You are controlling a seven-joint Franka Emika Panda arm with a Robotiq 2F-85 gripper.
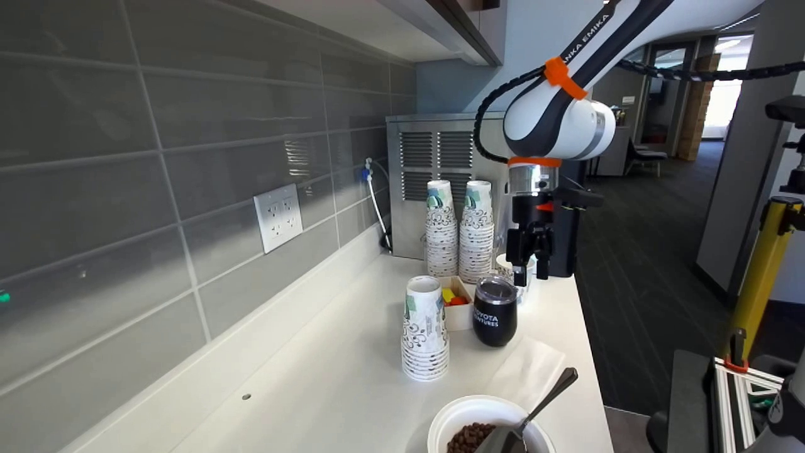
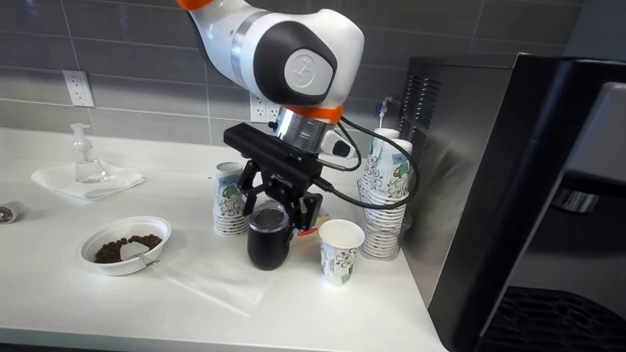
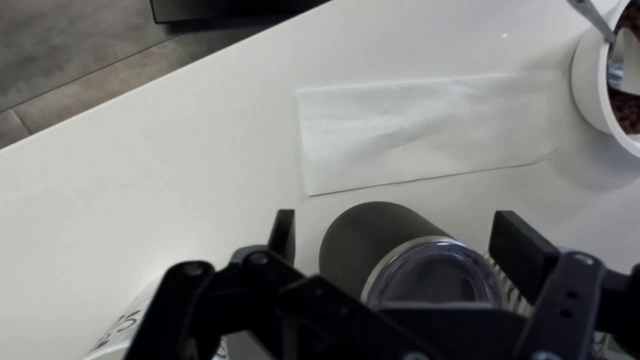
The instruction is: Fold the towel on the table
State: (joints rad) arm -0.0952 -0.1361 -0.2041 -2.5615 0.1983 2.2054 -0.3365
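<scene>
White towel [image 3: 425,135] lies flat on the counter [image 2: 367,313], just beside the black tumbler [image 2: 267,248]; pincer [image 3: 395,225] hangs close by the tumbler, jaws spread wide, w/ a gap showing to either side of it in the wrist view. Stack of paper cups [image 1: 425,330] is nr the tumbler; bowl [image 2: 129,227] w/ brown bits [image 2: 110,253] & a utensil [image 1: 551,394] in it is well apart from the tumbler; single paper cup [image 2: 338,261] nr it, opp. side from bowl.

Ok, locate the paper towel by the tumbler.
In an exterior view, the paper towel lies near the right edge of the countertop, between the black tumbler and white bowl.
</scene>
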